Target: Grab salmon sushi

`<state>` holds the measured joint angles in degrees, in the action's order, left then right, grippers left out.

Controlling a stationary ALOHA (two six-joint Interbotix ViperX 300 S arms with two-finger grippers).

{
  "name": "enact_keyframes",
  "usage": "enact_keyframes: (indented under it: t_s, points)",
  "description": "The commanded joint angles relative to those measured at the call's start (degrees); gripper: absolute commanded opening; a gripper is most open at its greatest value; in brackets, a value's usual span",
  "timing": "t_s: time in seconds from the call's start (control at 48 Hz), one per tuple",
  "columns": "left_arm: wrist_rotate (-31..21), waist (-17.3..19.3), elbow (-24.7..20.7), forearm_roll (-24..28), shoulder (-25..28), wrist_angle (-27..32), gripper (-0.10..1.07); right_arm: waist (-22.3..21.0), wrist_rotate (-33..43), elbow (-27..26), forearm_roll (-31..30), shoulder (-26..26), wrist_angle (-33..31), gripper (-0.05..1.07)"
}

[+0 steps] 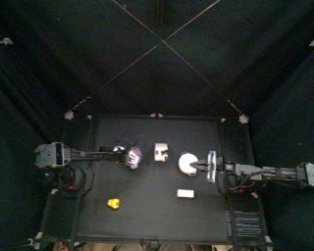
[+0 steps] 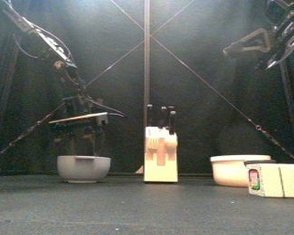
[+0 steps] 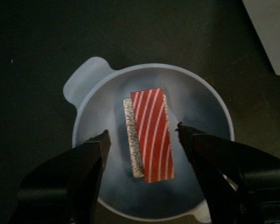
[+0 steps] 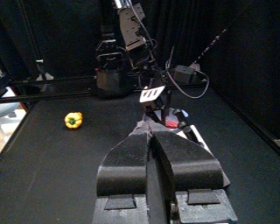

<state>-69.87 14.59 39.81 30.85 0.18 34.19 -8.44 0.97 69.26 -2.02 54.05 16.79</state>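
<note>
Left gripper (image 3: pixel 143 144) gapes empty astride the salmon sushi (image 3: pixel 150 133), soft and slippery: pinch its long sides gently.

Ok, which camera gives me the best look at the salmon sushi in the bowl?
The left wrist view: the salmon sushi fills the frame inside the bowl, between the open left claw. In the front view the bowl's wall hides it. The top view shows no detail of it.

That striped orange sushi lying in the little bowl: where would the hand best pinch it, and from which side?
Across its middle, from straight above. The salmon sushi lies flat in the bowl, a long narrow block, so its two long sides suit a pinch. The left hand, open, hangs over it with one finger beside each long side.
</note>
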Motion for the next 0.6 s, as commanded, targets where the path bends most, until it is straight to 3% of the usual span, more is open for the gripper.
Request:
enact_keyframes:
  t_s: [0.0, 0.583]
  points:
    - [0.1, -0.1, -1.4, 0.3, 0.1, -0.1, 0.95, -0.1, 0.0, -1.1, 0.0, -0.3, 0.4, 0.02]
    - [0.1, 0.1, -1.4, 0.3, 2.4, -0.1, 0.95, -0.3, 0.0, -1.0, 0.0, -0.4, 0.4, 0.02]
